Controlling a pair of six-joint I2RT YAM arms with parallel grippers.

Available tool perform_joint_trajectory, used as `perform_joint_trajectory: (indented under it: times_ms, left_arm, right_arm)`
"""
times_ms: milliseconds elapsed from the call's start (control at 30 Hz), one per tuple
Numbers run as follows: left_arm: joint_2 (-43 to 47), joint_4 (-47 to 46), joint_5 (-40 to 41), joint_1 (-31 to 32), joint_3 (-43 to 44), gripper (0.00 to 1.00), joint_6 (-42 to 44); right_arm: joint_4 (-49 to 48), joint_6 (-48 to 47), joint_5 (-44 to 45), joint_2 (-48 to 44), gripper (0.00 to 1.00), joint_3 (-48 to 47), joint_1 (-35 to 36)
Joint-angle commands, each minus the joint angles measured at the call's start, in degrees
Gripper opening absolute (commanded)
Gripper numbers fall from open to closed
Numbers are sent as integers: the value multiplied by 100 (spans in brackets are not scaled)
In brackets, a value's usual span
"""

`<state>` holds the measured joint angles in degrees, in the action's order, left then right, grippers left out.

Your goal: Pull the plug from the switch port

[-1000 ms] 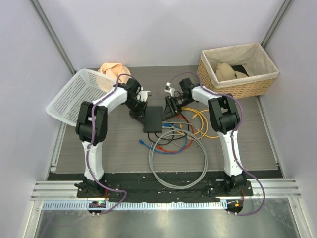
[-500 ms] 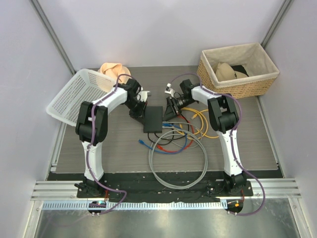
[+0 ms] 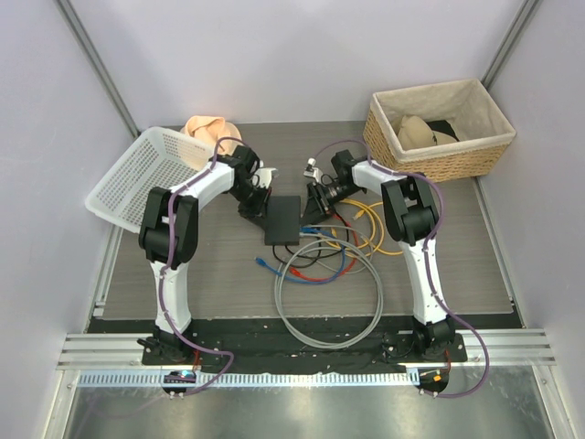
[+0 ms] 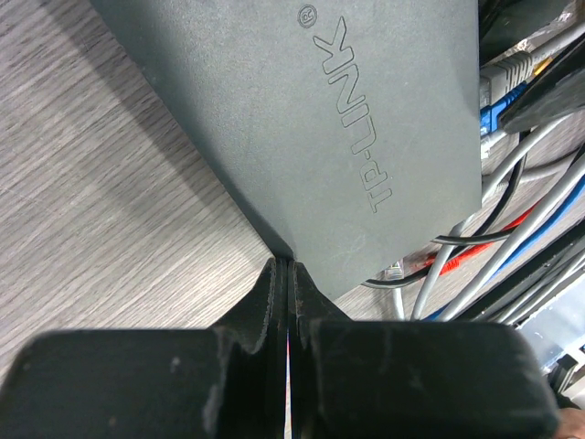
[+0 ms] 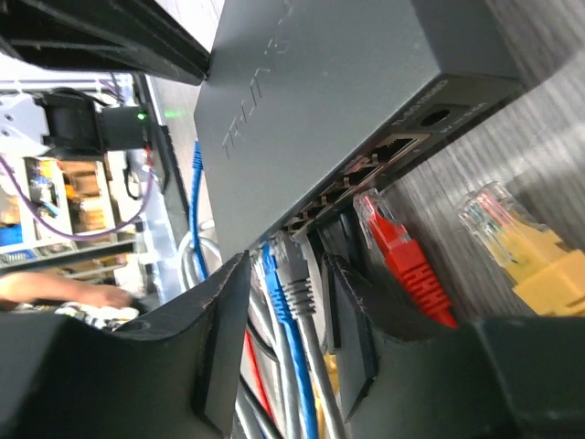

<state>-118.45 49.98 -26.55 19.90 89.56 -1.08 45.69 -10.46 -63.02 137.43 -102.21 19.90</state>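
Top external: right claw [image 3: 312, 207] has edged closer to the switch [image 3: 283, 219].

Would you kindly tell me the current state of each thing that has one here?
switch: flat on the table, logo up.
grey plug: plugged in.
blue plug: plugged in next to it.
red plug: unplugged, lying beside the switch.
yellow plug: unplugged, loose on the table.
left end effector: shut, tips at the switch's edge.
right end effector: open, straddling the grey and blue plugs.

Lab cell: white panels [image 3: 302, 64], aluminium rail [image 3: 512, 349]
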Motion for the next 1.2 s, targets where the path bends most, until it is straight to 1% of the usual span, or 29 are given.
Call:
perform_joint_trajectory:
  times_ms: [0, 167, 300, 400, 467, 533, 800, 1167]
  left_arm:
    - [-116, 109, 79, 146, -26, 0, 38]
    - [-152, 126, 114, 154, -26, 0, 55]
    - [-143, 135, 141, 154, -35, 0, 73]
    - [-152, 135, 158, 146, -44, 0, 91]
    - [-160, 135, 167, 154, -44, 0, 91]
    - [-160, 135, 176, 154, -52, 0, 91]
    - [-169, 144, 202, 154, -53, 0, 99]
    - [-248, 153, 202, 154, 0, 0, 91]
  right_arm:
    - [-175, 290, 317, 153, 47, 9, 75]
    - [-175, 299, 238, 241, 46, -88, 93]
    - [-175, 316, 238, 311, 43, -132, 93]
    - [-183, 325, 159, 338, 42, -158, 75]
    - [-183, 308, 2, 381, 43, -159, 58]
    - [-183, 290, -148, 434, 46, -158, -12]
    - [-184, 97, -254, 487, 45, -132, -92]
    - [-96, -70, -404, 540, 28, -141, -118]
